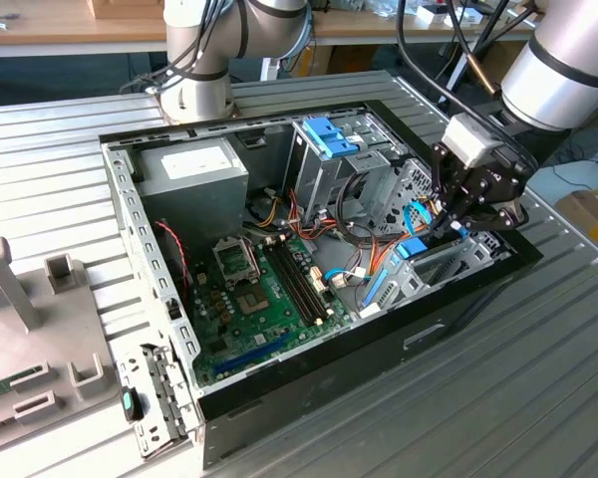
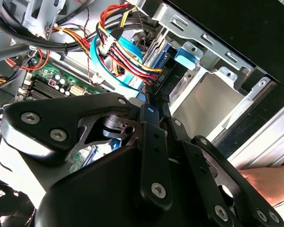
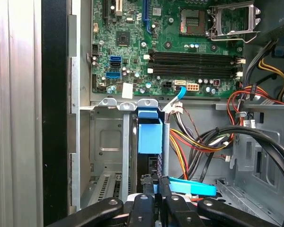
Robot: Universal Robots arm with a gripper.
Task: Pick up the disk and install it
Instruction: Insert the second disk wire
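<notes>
The disk (image 1: 410,249) stands on edge in the drive bay at the corner of the open computer case (image 1: 309,363) on the exterior view's right. In the first wrist view the disk's blue carrier (image 3: 150,135) sits between the bay's metal rails. Its blue rail tab (image 2: 187,54) sits under the case rim in the second wrist view. My gripper (image 1: 447,227) hangs just above the disk's cable end. Its black fingers (image 3: 144,201) lie close together, shut, with their tips at the disk's end (image 2: 156,80). I cannot tell whether they touch it.
Coloured power wires (image 2: 123,56) and a flat blue cable (image 3: 191,187) crowd the gripper. The motherboard (image 1: 259,289), grey power supply box (image 1: 194,164) and upright drive cage with a blue bracket (image 1: 329,139) fill the case. A hand (image 2: 270,182) rests outside the case wall.
</notes>
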